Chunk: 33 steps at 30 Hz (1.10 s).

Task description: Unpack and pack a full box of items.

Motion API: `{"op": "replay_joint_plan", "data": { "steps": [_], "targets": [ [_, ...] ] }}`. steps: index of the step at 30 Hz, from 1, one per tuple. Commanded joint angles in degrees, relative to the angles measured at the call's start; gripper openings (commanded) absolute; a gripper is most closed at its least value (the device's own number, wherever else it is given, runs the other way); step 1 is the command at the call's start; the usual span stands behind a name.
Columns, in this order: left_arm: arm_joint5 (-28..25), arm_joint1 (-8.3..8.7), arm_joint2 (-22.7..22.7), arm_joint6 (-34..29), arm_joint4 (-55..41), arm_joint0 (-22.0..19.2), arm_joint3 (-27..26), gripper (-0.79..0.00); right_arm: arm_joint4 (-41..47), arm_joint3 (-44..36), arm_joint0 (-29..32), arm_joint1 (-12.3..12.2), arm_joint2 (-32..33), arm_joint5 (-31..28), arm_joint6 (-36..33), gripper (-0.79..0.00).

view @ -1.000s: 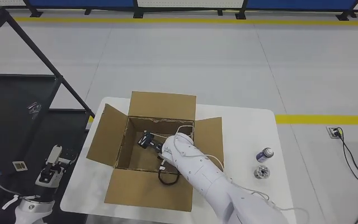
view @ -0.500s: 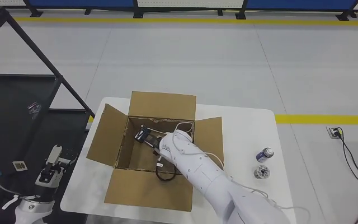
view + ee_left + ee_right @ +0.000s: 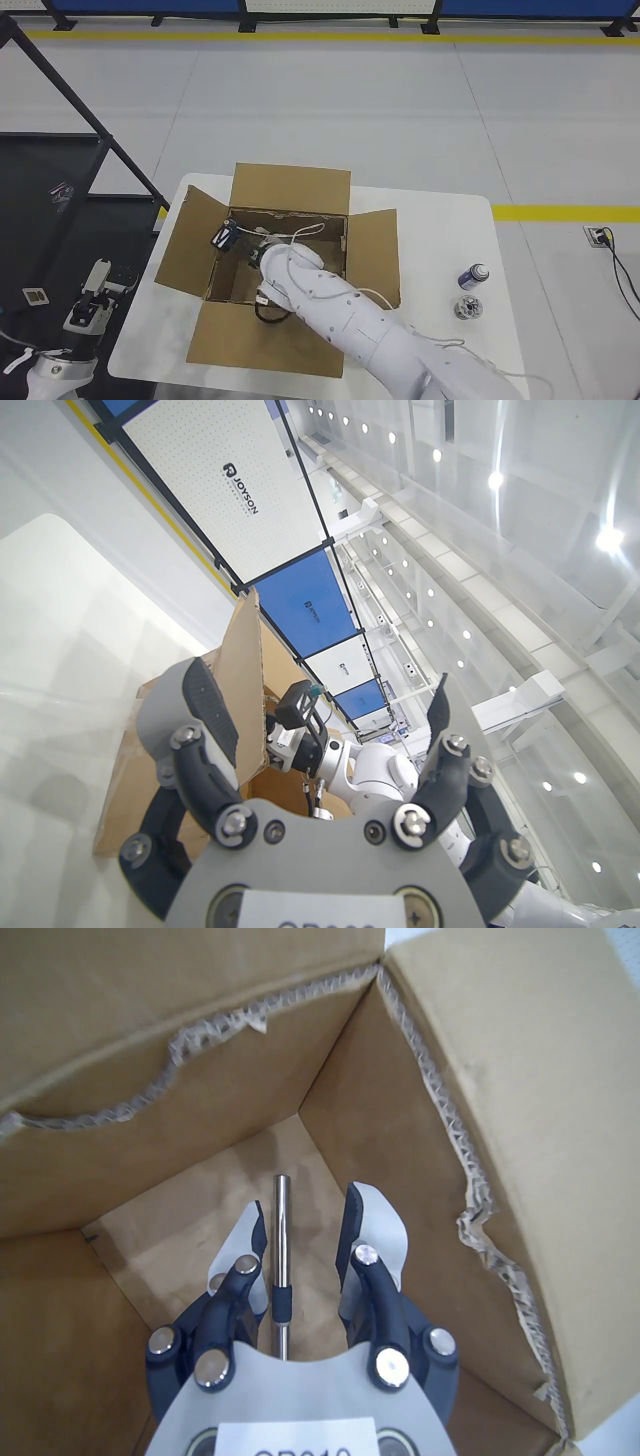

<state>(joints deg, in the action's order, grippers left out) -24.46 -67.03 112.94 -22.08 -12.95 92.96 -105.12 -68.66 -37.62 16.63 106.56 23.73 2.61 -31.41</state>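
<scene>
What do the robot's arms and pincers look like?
The right arm is white, round and smooth, with a black cable looped at its wrist. The left pincer and right pincer match: grey plate, black links, silver bolts, ribbed black pads, white label.

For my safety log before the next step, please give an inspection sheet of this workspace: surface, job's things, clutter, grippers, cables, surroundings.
Surface: white table, bare parts look clean.
Job's things: open box on the table; metal rod inside it; can and a small round thing on the table, apart from the box.
Clutter: a crumpled clear plastic piece and a small pale square plate on the black surface at the left.
Grippers: right gripper open, inside the box, the rod between its fingers but not clamped; left gripper open, empty, outside the box.
Cables: white cable and black loop on the right arm, over the box.
Surroundings: floor with yellow line, floor socket with a cable, black frame.
</scene>
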Motion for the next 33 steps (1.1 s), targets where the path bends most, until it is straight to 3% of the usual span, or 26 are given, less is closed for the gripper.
{"op": "replay_joint_plan", "data": {
  "steps": [1, 5, 9, 10, 11, 19, 24, 33],
  "targets": [
    [0.0, 0.00, 0.0, 0.0, 0.0, 0.0, 0.0, 0.000, -2.9, -6.7, 2.1, -1.8, 1.1, 3.4, -2.4, -0.425],
    [0.0, 0.00, 0.0, 0.0, 0.0, 0.0, 0.0, 0.000, -11.3, -24.3, 8.9, -7.1, 6.8, 8.7, -9.2, -0.422],
    [0.0, 0.00, 0.0, 0.0, 0.0, 0.0, 0.0, 0.000, -19.2, -41.2, 17.7, -11.9, 14.6, 7.5, -13.5, -0.413],
    [0.0, 0.00, 0.0, 0.0, 0.0, 0.0, 0.0, 0.000, -20.2, -44.9, 20.3, -12.8, 16.6, 6.9, -14.4, -0.154],
    [0.0, 0.00, 0.0, 0.0, 0.0, 0.0, 0.0, 0.000, -21.2, -48.0, 22.5, -13.6, 18.4, 6.0, -16.5, 0.000],
    [0.0, 0.00, 0.0, 0.0, 0.0, 0.0, 0.0, 0.000, -20.8, -47.8, 22.7, -13.6, 18.3, 5.6, -16.1, 0.000],
    [0.0, 0.00, 0.0, 0.0, 0.0, 0.0, 0.0, 0.000, -15.6, -46.0, 23.0, -13.4, 21.3, 1.1, -12.3, 0.000],
    [0.0, 0.00, 0.0, 0.0, 0.0, 0.0, 0.0, 0.000, -18.0, -56.5, 30.1, -15.4, 29.7, -1.2, -13.6, 0.000]
  ]
}}
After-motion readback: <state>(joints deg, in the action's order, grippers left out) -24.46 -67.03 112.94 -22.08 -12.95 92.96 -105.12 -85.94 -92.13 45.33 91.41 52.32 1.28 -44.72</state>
